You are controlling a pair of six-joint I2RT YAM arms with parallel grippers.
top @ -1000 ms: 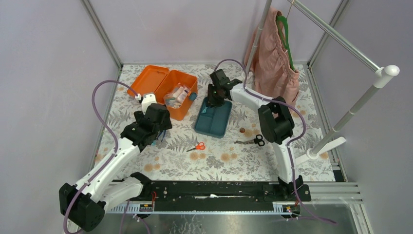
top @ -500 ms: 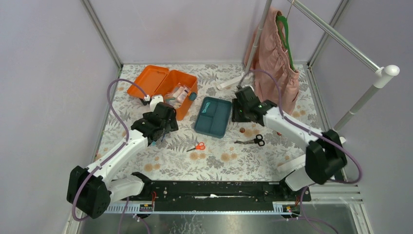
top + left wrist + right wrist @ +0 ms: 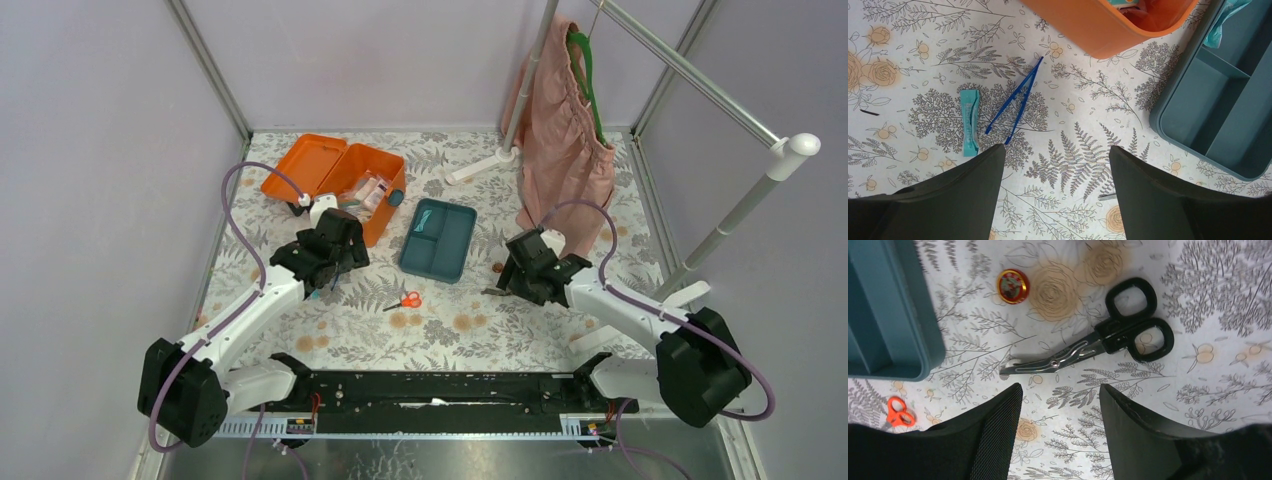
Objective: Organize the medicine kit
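Both open and empty, the left end effector hovers while the right end effector is above the flat black scissors on the tabletop, well apart from the medicine kit at rear left.

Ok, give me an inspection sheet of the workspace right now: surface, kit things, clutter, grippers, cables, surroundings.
Surface: floral cloth, flat, small items scattered on it.
Job's things: orange medicine kit open at far left, packets inside; teal insert tray out on the cloth beside it.
Clutter: blue tweezers, teal sachet, orange scissors, black shears, round tin, all loose.
Grippers: left gripper open above the tweezers; right gripper open above the shears; both hold nothing.
Cables: purple cables loop off both arms, touching no item.
Surroundings: pink garment hanging on a rack, far right.
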